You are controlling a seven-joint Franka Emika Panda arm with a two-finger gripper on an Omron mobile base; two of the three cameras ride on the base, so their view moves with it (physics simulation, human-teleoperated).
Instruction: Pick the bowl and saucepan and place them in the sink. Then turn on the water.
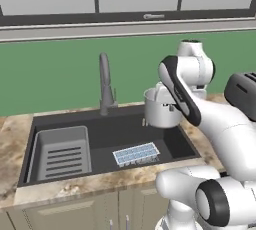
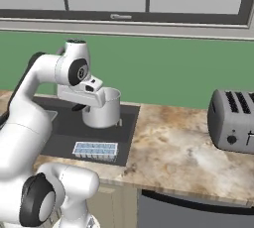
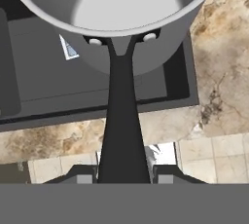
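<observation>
Saucepan (image 1: 161,108) is hanging in the air over the right end of the sink (image 1: 107,134), clear of the basin floor, with its dark handle (image 3: 121,121) running back between the gripper (image 3: 122,173) fingers, which are pinching that handle from both sides. Arm is reaching in from the right, its white forearm crossing in front of the pan's right side in the left base view. Below and just in front of the pan, a blue-and-white ice cube tray (image 1: 136,153) is lying on the sink floor; a ribbed grey tray (image 1: 61,153) is sitting at the sink's left end, well apart. Faucet (image 1: 105,85) is standing behind the basin, left of the pan, not touching it. Toaster (image 2: 233,120) is sitting on the marble counter (image 2: 173,147) to the right, well clear of the pan
</observation>
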